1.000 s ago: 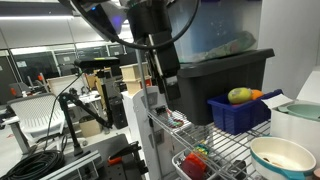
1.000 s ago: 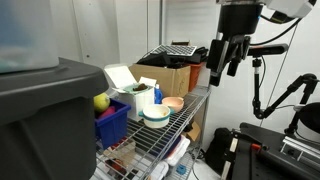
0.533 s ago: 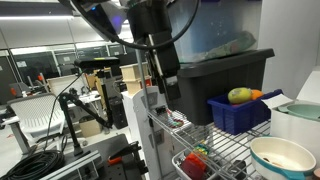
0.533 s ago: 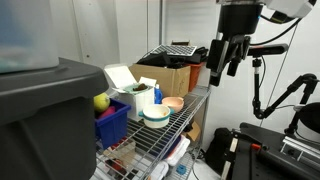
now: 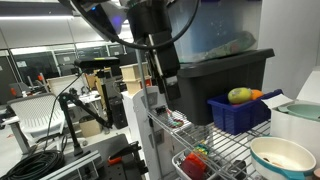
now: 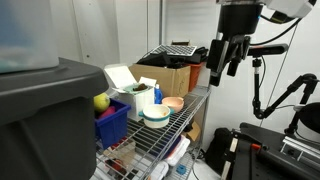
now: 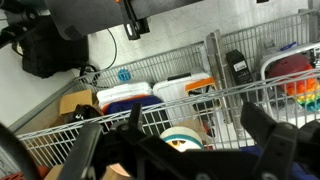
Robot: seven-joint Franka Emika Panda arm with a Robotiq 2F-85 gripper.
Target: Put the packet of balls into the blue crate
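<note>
The packet of balls (image 5: 241, 95) lies in the blue crate (image 5: 236, 115) on the wire shelf, with its yellow-green and orange balls showing above the rim. In an exterior view the yellow-green ball (image 6: 101, 101) shows above the crate (image 6: 113, 126). My gripper (image 5: 166, 86) hangs in the air above the front edge of the shelf, well away from the crate. It also shows in an exterior view (image 6: 222, 68). In the wrist view the gripper (image 7: 185, 150) has its fingers wide apart with nothing between them.
A large black tote (image 5: 216, 78) stands beside the crate. A white teal-rimmed bowl (image 5: 282, 156) sits near the middle of the shelf, and also shows in an exterior view (image 6: 155, 114). Near it are a small orange bowl (image 6: 173, 103), a white container (image 6: 124, 86) and red items on the lower shelf (image 5: 194, 163).
</note>
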